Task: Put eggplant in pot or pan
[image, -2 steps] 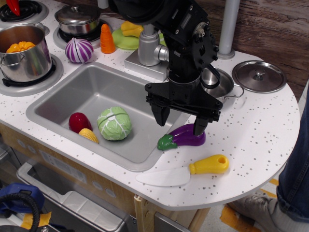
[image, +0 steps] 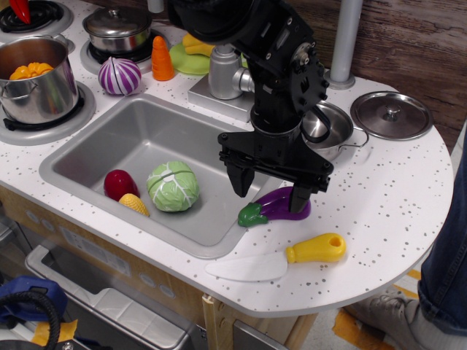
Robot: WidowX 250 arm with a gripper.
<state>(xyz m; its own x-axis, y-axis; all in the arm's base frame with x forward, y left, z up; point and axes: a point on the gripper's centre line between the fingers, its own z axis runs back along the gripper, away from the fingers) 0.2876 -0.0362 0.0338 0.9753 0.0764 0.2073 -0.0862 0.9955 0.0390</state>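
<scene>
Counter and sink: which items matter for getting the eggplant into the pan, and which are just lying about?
Job items:
eggplant
steel pan
gripper, jaws open

Lying about:
knife
loose lid
cabbage
striped onion
carrot
tall pot

The arm and gripper (image: 270,191) cover only the left edge of the pan (image: 337,132), leaving most of its rim and one wire handle visible. One finger (image: 301,198) overlaps the rear of the eggplant (image: 276,206); contact cannot be determined. The tall pot (image: 36,80) is cut off by the left edge.
</scene>
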